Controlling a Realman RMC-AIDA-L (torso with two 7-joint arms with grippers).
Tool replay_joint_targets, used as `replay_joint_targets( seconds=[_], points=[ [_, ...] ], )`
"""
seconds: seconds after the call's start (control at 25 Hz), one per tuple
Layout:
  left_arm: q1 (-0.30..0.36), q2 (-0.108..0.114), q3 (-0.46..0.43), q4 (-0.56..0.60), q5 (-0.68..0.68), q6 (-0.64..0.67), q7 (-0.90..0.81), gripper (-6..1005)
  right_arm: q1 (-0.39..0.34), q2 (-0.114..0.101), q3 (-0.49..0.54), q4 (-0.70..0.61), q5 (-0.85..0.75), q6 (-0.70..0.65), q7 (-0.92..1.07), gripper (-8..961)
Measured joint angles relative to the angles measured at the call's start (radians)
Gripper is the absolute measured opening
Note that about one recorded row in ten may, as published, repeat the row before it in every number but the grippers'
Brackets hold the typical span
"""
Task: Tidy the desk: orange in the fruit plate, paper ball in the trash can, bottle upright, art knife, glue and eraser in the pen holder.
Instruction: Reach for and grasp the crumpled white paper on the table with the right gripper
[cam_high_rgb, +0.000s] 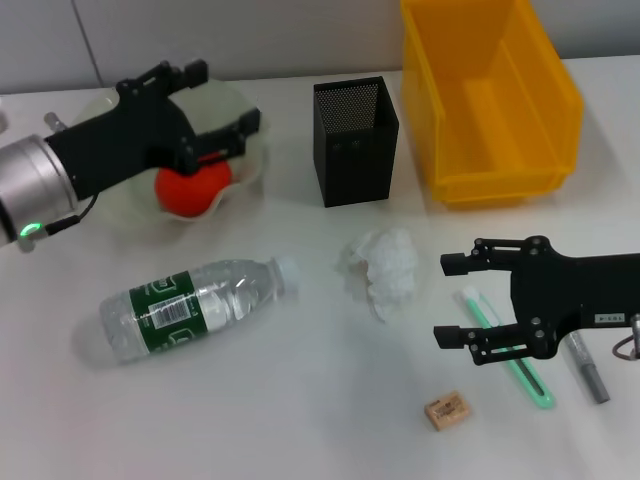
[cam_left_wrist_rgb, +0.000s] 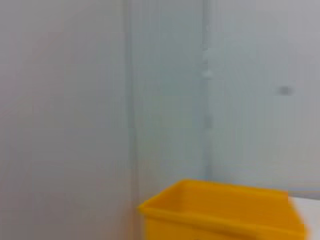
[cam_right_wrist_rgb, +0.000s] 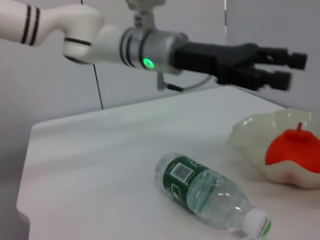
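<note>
Black left gripper (cam_high_rgb: 225, 125) hangs over the fruit plate (cam_high_rgb: 250, 175), fingers spread, gripping nothing; the orange (cam_high_rgb: 192, 190) sits in the plate below it. Right wrist view shows clear air between that gripper (cam_right_wrist_rgb: 285, 67) and the orange (cam_right_wrist_rgb: 292, 147), which the head view hides. Bottle (cam_high_rgb: 190, 305) lies on its side just in front of the plate, paper ball (cam_high_rgb: 385, 268) off to the bottle's cap side. Right gripper (cam_high_rgb: 450, 300) hovers past the paper ball, jaws apart and empty, with the eraser (cam_high_rgb: 445, 411) nearer the robot. Pen holder (cam_high_rgb: 355, 140) stands beside the plate, trash can (cam_high_rgb: 490, 95) beyond it. Left wrist view shows only the trash can (cam_left_wrist_rgb: 220, 210) and a wall.
</note>
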Motion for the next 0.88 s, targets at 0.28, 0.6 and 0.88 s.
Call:
replay_joint_targets(
  seconds=[0.28, 0.6, 0.88],
  points=[
    [0.131, 0.011, -0.006, 0.274, 0.192, 0.275, -0.208, 850, -0.009, -0.003, 0.033, -0.014, -0.025, 0.011, 0.001, 826],
    [0.146, 0.029, -0.007, 0.306, 0.296, 0.509, -0.310, 849, -0.011, -0.004, 0.061, -0.139, -0.126, -0.012, 0.127, 826],
    [0.143, -0.002, -0.006, 0.283, 0.392, 0.544, -0.299, 848, 0.033, -0.003, 0.025, -0.282, -0.227, -0.028, 0.350, 825]
  ],
)
